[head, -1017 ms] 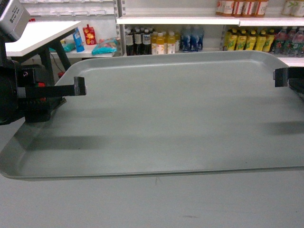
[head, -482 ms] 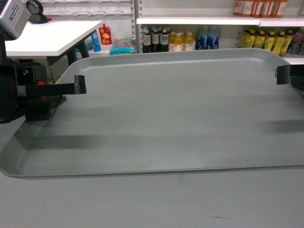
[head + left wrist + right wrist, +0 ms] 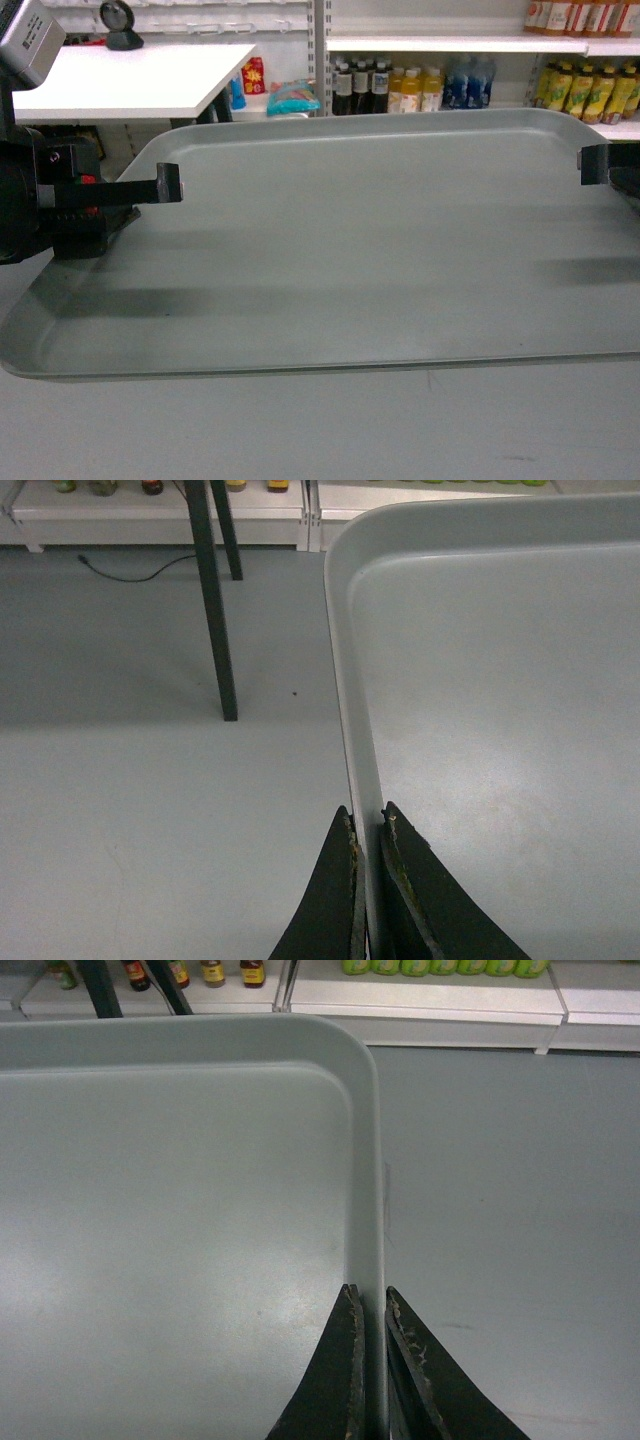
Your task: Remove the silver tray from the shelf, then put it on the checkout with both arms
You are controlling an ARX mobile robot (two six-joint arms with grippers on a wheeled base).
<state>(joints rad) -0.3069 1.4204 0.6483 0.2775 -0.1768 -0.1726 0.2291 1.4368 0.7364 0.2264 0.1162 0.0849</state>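
Note:
The silver tray fills the head view, held level in the air above the grey floor. My left gripper is shut on the tray's left rim and my right gripper is shut on its right rim. In the left wrist view the left gripper pinches the upturned rim of the tray between both fingers. The right wrist view has the right gripper clamped the same way on the rim of the tray. The checkout, a white tabletop, stands at the far left beyond the tray.
A black round scanner sits on the checkout. White shelf boards with rows of bottles run along the back. A dark slanted table leg and a cable on the floor lie left of the tray.
The checkout and the shelves have slid to the right in the head view, and more of the tabletop and its scanner shows. Tray and both grippers keep their places in the view.

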